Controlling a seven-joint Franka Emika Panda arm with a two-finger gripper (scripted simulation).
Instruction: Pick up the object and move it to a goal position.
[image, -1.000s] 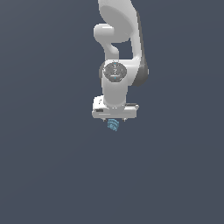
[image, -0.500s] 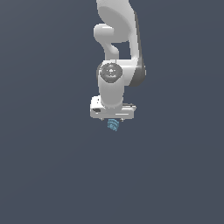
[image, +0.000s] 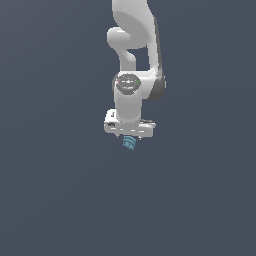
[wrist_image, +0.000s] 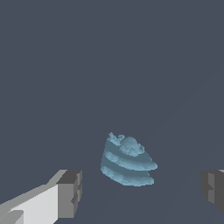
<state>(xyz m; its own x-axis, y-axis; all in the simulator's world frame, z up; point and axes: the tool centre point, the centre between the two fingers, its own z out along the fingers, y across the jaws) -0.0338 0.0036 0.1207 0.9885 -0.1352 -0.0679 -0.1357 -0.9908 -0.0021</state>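
The object (image: 130, 143) is a tiny light-blue ridged lump on the dark grey ground, showing just under the white hand in the exterior view. My gripper (image: 130, 139) hangs straight down over it from the white arm (image: 132, 95). In the wrist view the object (wrist_image: 127, 161) lies between my two dark-tipped fingers (wrist_image: 70, 192), which stand wide apart on either side and do not touch it. My gripper (wrist_image: 142, 190) is open and holds nothing.
Plain dark grey ground (image: 60, 200) fills both views. No other objects, walls or edges show.
The hand has turned slightly about its vertical axis over the object. The object has not moved.
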